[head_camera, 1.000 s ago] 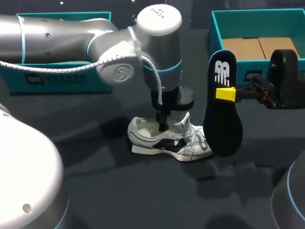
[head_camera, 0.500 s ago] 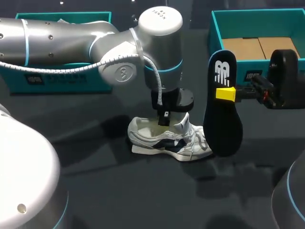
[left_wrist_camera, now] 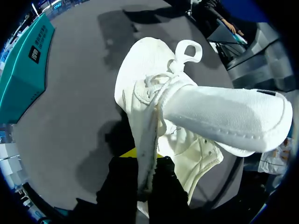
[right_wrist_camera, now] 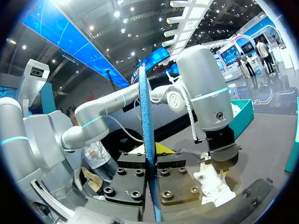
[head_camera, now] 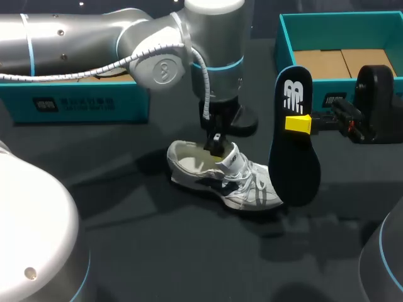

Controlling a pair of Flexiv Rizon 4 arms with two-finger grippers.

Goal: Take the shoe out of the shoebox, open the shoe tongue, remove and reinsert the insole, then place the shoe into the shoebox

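The left gripper (head_camera: 216, 148) pinches the side edge of the collar to lift the shoe (head_camera: 220, 179) off the table (head_camera: 157, 251), while the right gripper (head_camera: 299, 123) clamps the insole (head_camera: 293, 176) upright beside its toe, ready for reinsertion.

Expo hall, prob.: high ceiling (right_wrist_camera: 154, 28) w/ spotlights (right_wrist_camera: 117, 14), big blue screens (right_wrist_camera: 58, 37), booths (right_wrist_camera: 238, 49).

Table (head_camera: 157, 251): I see a dark grey matte top with soft shadows.
Cardboard (head_camera: 343, 63): I count two tan panels lying flat, side by side, inside the teal box (head_camera: 284, 44) at the far right.
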